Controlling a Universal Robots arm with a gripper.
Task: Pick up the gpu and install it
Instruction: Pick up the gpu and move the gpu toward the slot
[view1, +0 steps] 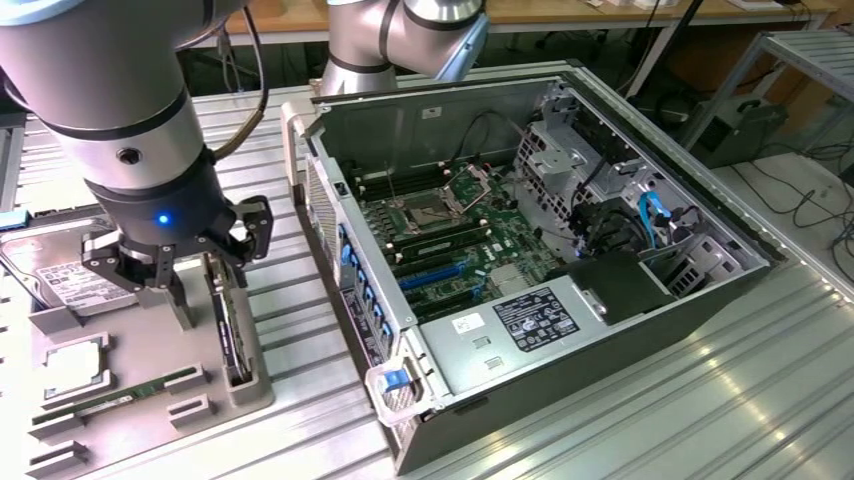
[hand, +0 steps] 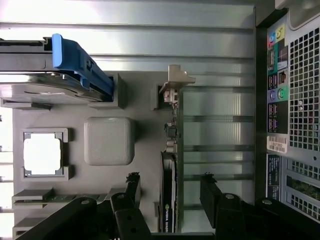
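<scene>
The gpu (view1: 231, 335) stands on its long edge in a slot of the grey parts tray (view1: 140, 340), a thin dark card. From the wrist view I look down on its top edge (hand: 170, 170), and its pale metal bracket (hand: 175, 82) is at the far end. My gripper (view1: 200, 290) hangs just above the card. It is open, with one black finger (hand: 132, 187) on each side of the card (hand: 210, 192), and neither touches it. Between the fingers (hand: 171, 192) the card sits nearer one than the other.
An open computer case (view1: 534, 250) lies to the exterior view's right of the tray, motherboard and blue slots (view1: 434, 275) exposed. The tray also holds a hard drive (view1: 60, 275), a processor (view1: 74, 365) and a green memory stick (view1: 127, 395). The case's rear panel (hand: 295, 100) is close by.
</scene>
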